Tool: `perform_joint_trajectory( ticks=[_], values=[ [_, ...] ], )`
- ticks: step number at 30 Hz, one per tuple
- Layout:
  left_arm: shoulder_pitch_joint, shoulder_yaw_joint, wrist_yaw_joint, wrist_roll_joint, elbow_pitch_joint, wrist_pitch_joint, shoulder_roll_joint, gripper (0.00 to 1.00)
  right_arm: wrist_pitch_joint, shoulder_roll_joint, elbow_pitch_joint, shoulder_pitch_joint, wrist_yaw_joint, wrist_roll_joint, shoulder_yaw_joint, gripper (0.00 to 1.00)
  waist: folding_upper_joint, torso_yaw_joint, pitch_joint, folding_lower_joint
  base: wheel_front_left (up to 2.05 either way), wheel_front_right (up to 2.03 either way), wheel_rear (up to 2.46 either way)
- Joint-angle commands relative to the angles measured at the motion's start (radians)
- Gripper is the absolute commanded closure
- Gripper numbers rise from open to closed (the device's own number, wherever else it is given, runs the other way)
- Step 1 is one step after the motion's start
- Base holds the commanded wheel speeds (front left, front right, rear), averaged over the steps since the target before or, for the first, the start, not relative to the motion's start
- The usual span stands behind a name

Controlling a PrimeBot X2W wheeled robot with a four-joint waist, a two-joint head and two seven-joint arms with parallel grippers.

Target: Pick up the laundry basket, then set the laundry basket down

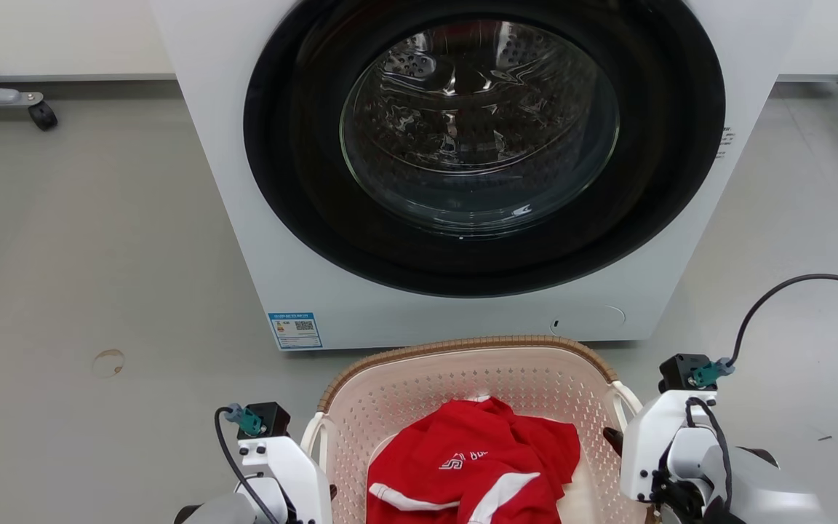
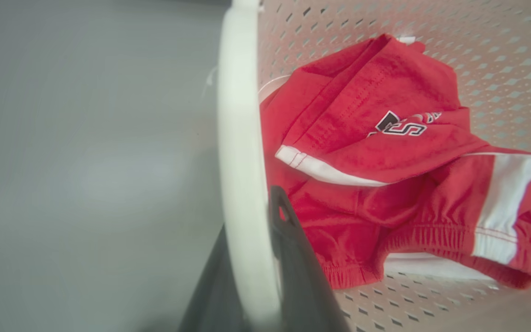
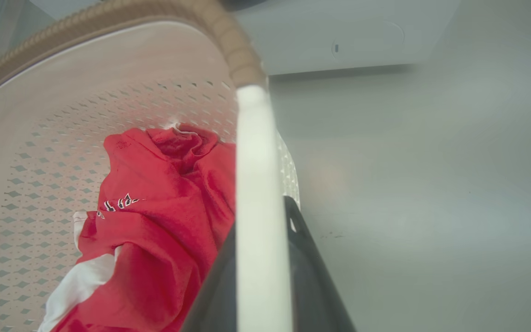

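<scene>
Pinching both white handles [image 2: 240,138] of the laundry basket [image 1: 463,348] narrowly in left gripper [image 2: 251,216] and right gripper [image 3: 261,216]. Could tilt and spill the red sports garment [image 1: 473,458] if raised unevenly, or slip free.

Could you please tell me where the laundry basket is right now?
In the head view, the laundry basket is at bottom centre, just before the washer, between the left gripper and right gripper, each shut on a white side handle.
</scene>
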Motion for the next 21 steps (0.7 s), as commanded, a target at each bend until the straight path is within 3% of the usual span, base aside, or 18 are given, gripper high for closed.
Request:
perform_joint_trajectory(
  ticks=[1,21],
  values=[
    [-0.005,0.021,0.028,0.005,0.046,-0.015,0.156,1.0,-0.015,-0.121,0.056,-0.014,-0.004,0.008,0.002,1.0,-0.0001,0.0,0.0,0.0,0.0,0.0,0.0],
    [-0.005,0.016,0.032,-0.001,0.046,-0.016,0.161,1.0,-0.019,-0.121,0.056,-0.017,-0.004,0.028,0.022,1.0,-0.0001,0.006,-0.001,0.0,0.0,0.0,0.0]
  ],
)
